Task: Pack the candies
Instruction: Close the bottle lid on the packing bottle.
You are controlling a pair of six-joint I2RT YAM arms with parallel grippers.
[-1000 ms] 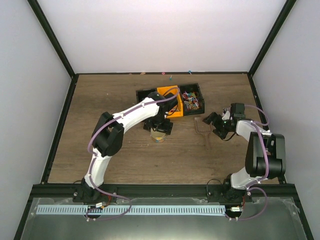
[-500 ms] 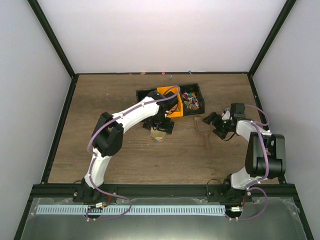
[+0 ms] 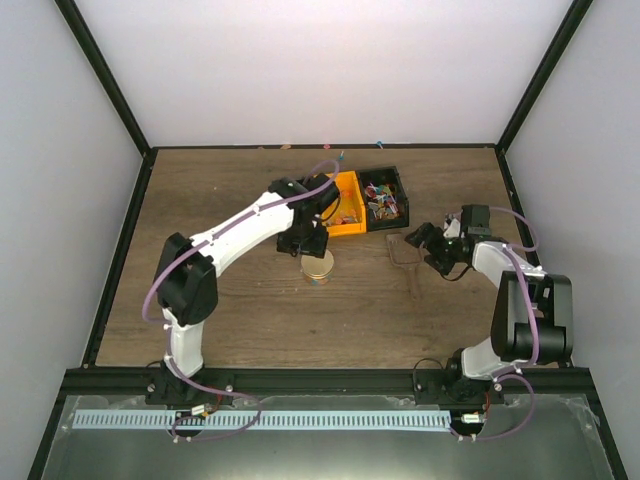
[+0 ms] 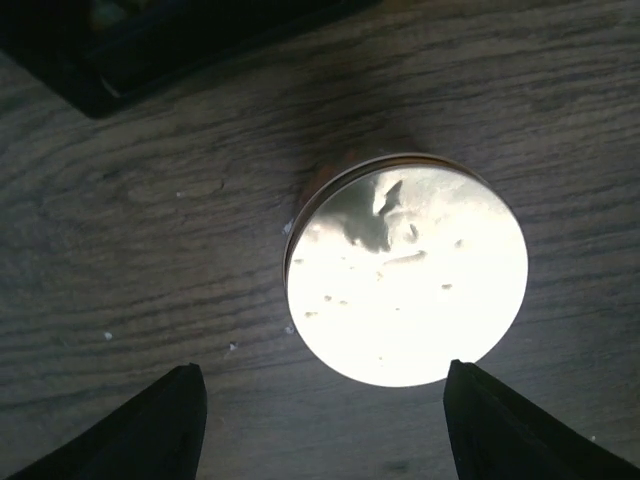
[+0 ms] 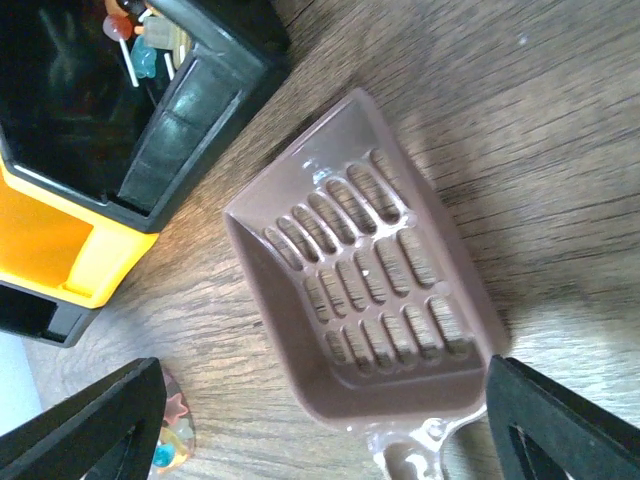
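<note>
Left arm reaches out over the wooden table [image 3: 215, 190]. Left gripper [image 4: 321, 372] hangs above a round container [image 3: 318, 266], fingers [image 4: 150, 430] spread, nothing between them. In the left wrist view the container's pale tan lid [image 4: 405, 270] is on; it sits just ahead of the fingertips, not touched. In the right wrist view the container's clear side shows coloured bits inside. Behind the container is a black bin [image 3: 400, 178] with an orange bin [image 3: 350, 192] set in its middle part. The candies [image 3: 382, 197], a mixed heap of red, blue, pink and orange, lie in the black bin's right-hand compartment, partly seen from the right wrist too. To the right of the bin, near its front corner, a brown slotted scoop [image 5: 370, 290] lies flat on the wood, bowl toward the bin, handle toward the front edge of the table. Right gripper [image 5: 320, 380] sits low at the right side of the scoop's bowl, fingers [image 5: 560, 420] standing wide; not clamped on it.
</note>
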